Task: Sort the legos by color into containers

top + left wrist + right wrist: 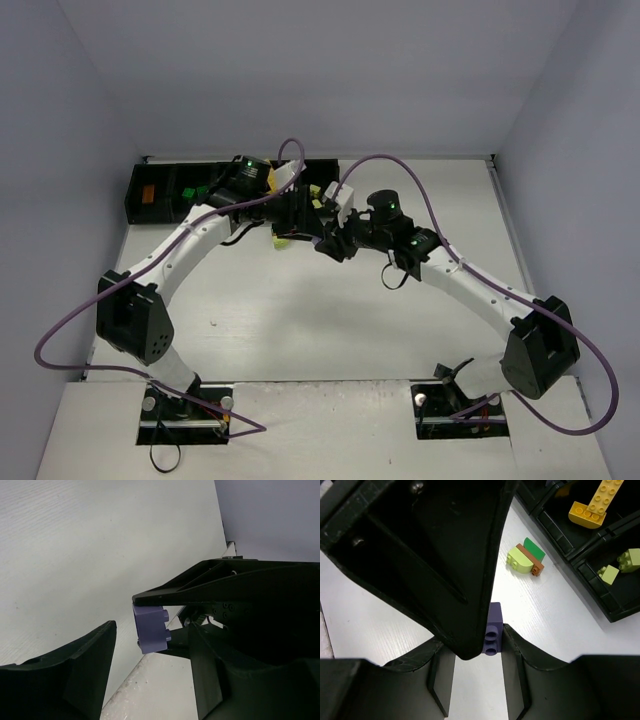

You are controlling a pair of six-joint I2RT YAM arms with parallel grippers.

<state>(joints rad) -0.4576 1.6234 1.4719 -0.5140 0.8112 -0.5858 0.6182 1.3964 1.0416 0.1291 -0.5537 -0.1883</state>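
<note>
1. The right fingers (522,647) are clenched on a lilac brick (494,627), holding it over the surface (560,620) near the bins (555,522).
2. The left fingers (80,670) are released and spread, with the lilac brick between them. The one at lower left shows a clear gap to it.
3. In the top view both arms meet just in front of the bins.
4. A cluster (526,560) of touching lime, orange-brown and green bricks lies on the surface just beside the bins.
5. A yellow brick (594,507) lies in one bin, and two lime bricks (629,559) lie in the next.
6. In the top view an orange brick (147,195) lies in the leftmost bin.
</note>
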